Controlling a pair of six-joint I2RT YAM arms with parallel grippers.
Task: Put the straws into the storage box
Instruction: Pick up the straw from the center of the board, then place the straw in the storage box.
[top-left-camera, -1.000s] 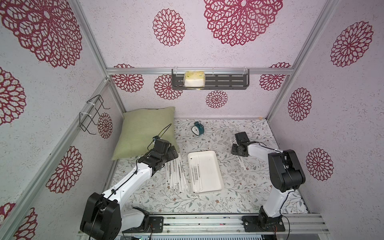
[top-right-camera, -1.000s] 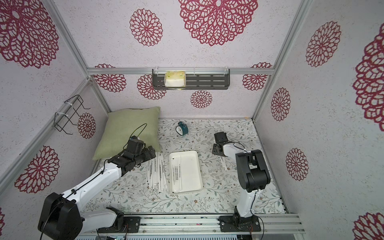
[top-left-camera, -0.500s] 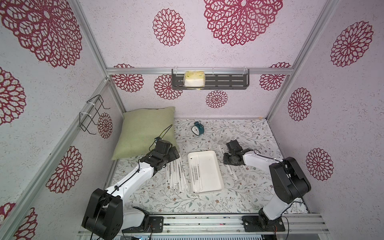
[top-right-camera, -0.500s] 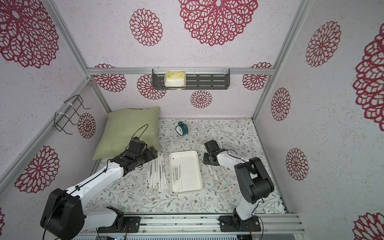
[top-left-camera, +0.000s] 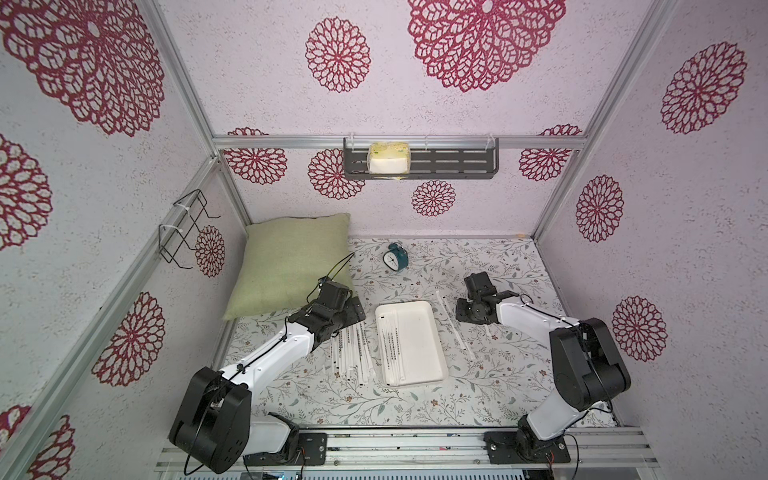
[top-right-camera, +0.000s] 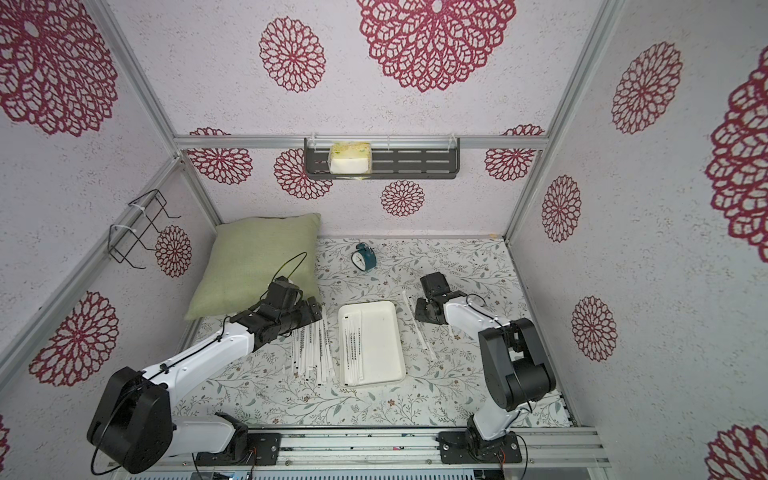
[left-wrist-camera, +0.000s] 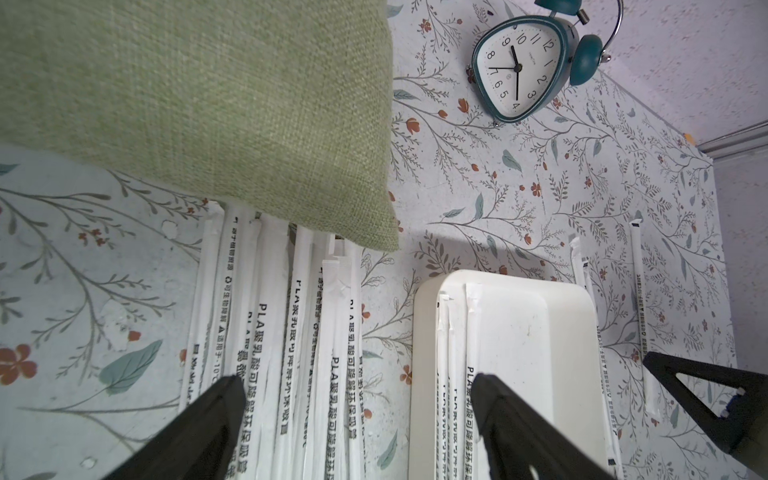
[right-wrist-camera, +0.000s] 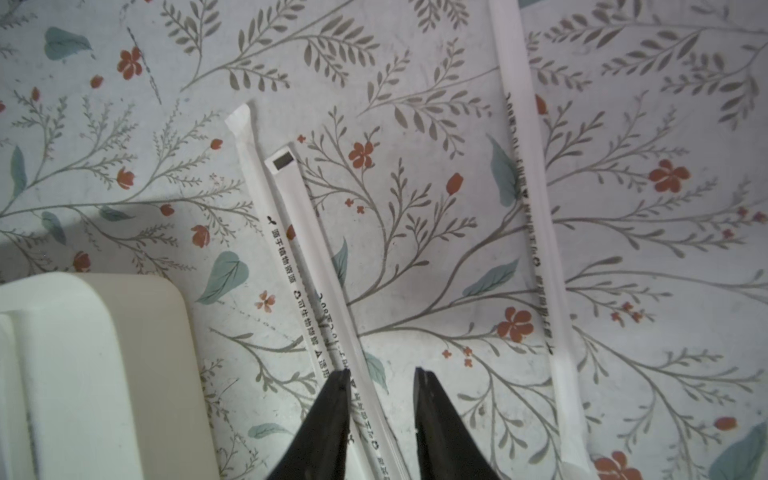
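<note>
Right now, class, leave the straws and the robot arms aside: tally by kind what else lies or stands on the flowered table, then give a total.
green pillow: 1
alarm clock: 1
storage box: 1
Total: 3

Floral tabletop carries cushion, clock, storage box and loose straws.

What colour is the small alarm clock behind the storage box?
The alarm clock is teal with a white dial; the left wrist view shows it best.
</note>
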